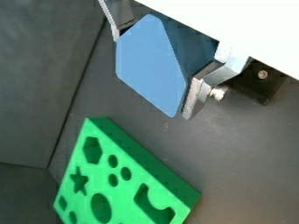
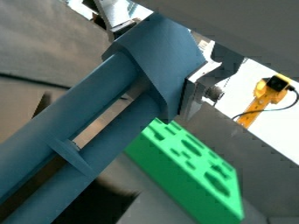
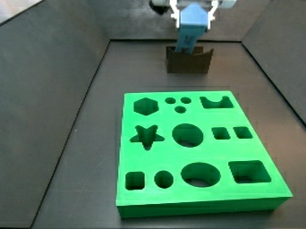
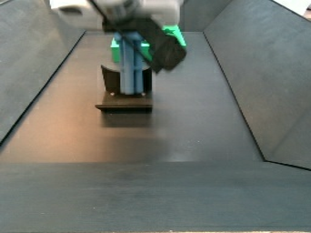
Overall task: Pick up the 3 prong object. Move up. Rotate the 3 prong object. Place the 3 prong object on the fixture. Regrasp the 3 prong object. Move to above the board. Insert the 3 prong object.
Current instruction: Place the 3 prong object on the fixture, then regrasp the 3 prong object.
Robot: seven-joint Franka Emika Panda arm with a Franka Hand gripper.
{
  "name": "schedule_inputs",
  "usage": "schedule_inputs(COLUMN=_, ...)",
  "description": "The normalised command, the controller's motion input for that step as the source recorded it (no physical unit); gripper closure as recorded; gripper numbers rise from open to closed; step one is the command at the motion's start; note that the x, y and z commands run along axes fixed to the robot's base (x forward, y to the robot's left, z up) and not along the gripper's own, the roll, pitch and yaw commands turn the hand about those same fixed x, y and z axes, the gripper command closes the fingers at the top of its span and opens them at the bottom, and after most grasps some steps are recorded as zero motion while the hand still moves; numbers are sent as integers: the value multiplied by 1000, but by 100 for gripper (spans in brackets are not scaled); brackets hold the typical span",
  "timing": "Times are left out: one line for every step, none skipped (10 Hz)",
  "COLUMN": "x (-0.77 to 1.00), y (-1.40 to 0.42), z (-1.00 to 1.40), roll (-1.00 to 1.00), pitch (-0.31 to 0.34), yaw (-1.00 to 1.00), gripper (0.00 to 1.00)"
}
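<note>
While the arm hangs at the far end of the dark floor:
Gripper: above the fixture, fingers pinching the 3 prong object.
Surroundings: board lies near, apart from fixture; grey walls enclose.
Object axis: tilted, top end leaning toward the board, lower end at the fixture.

Dark grey floor carries green board & brown fixture; gripper hangs above fixture.
</note>
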Motion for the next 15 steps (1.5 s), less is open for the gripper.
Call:
schedule_inputs(x=108, y=22, z=-1000, roll=-63, pitch=-150, yaw=10, gripper=100)
schedule_inputs(x=102, y=16, z=-885, roll=-56, pitch=-138, yaw=27, gripper=100)
schedule_inputs(x=73, y=14, z=-625, roll=-49, pitch=-98, yaw=62, gripper=100)
schedule_inputs(x=65, y=13, z=-567, roll=-55, pitch=-87, yaw=65, gripper=100)
schedule_inputs(x=53, y=27, z=-482, roll=-47, pitch=-66, yaw=65, gripper=100)
schedule_inputs(x=40, y=54, z=-421, roll=-45, pitch=-50, yaw=58, gripper=100)
schedule_inputs(x=36, y=65, z=-394, roll=-45, pitch=-45, yaw=51, gripper=100)
schedule_inputs(x=35, y=69, z=-386, roll=-44, pitch=-43, yaw=47, gripper=100)
schedule_inputs(x=33, y=72, z=-378, roll=-40, pitch=-39, yaw=42, gripper=100)
schedule_inputs(x=33, y=74, z=-371, roll=-37, pitch=-37, yaw=37, gripper=100)
schedule_inputs(x=0, y=0, z=0, roll=0, pitch=0, yaw=0, gripper=0)
schedule_inputs(x=0, y=0, z=1000, roll=-34, pitch=-8, yaw=-27, gripper=0)
schedule_inputs(x=-2, y=5, z=1000, roll=-24, pitch=-9, yaw=-21, gripper=0)
schedule_inputs(x=-15, y=8, z=1000, roll=-6, pitch=-1, yaw=-9, gripper=0)
schedule_inputs(x=-20, y=6, z=1000, roll=12, pitch=3, yaw=1, gripper=0)
